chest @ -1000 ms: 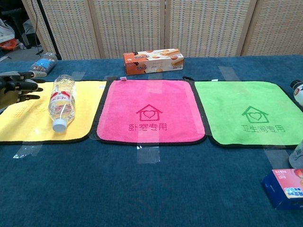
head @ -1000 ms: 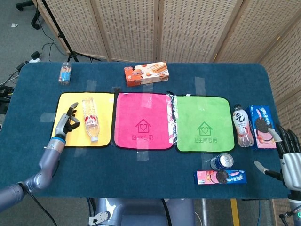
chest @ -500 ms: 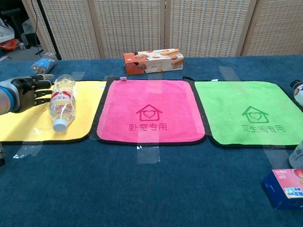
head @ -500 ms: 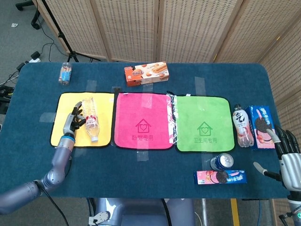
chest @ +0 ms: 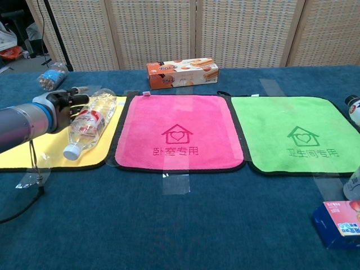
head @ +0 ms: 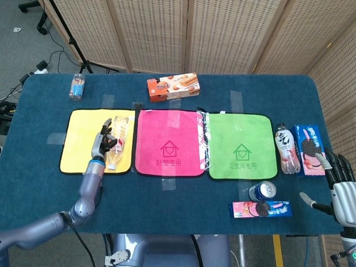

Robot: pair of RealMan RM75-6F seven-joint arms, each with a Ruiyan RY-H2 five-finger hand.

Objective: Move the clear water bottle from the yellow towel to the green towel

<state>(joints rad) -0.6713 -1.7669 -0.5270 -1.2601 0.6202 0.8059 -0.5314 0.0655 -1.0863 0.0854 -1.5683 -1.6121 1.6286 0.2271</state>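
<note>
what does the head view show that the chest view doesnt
Only the head view shows the right hand, open at the table's right edge, the soda can and the pink cookie pack lying to the left of it. Only the chest view shows the clear water bottle's white cap plainly. Both show the left hand against the clear water bottle on the yellow towel, and the green towel.

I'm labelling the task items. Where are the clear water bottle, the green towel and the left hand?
clear water bottle [chest: 90, 122], chest view, on its red label.
green towel [head: 242, 133], head view, bare cloth above the house print.
left hand [head: 102, 144], head view, back of the hand.
</note>
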